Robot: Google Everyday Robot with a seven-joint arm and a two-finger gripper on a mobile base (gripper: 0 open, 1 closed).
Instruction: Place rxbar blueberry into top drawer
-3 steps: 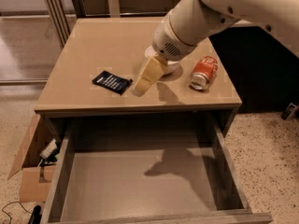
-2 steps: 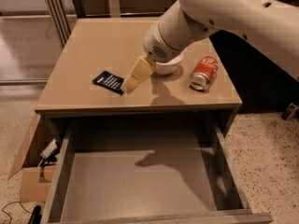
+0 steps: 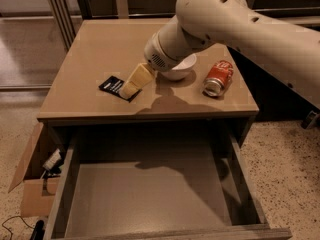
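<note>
The rxbar blueberry (image 3: 113, 86), a flat dark navy wrapper with white text, lies on the left half of the tan cabinet top (image 3: 95, 49). My gripper (image 3: 131, 86) hangs from the big beige arm and reaches down above the bar's right end, covering part of it. The top drawer (image 3: 150, 194) is pulled out wide below the cabinet front, its grey-beige bottom bare.
A white bowl (image 3: 182, 69) sits behind the arm's wrist. An orange-red soda can (image 3: 218, 77) lies on its side at the right of the top. An open cardboard box (image 3: 32, 181) stands on the floor at the left, with cables beside it.
My gripper has moved left and down across the cabinet top, from beside the bowl to the right end of the bar. The bar, bowl and can have not moved.
</note>
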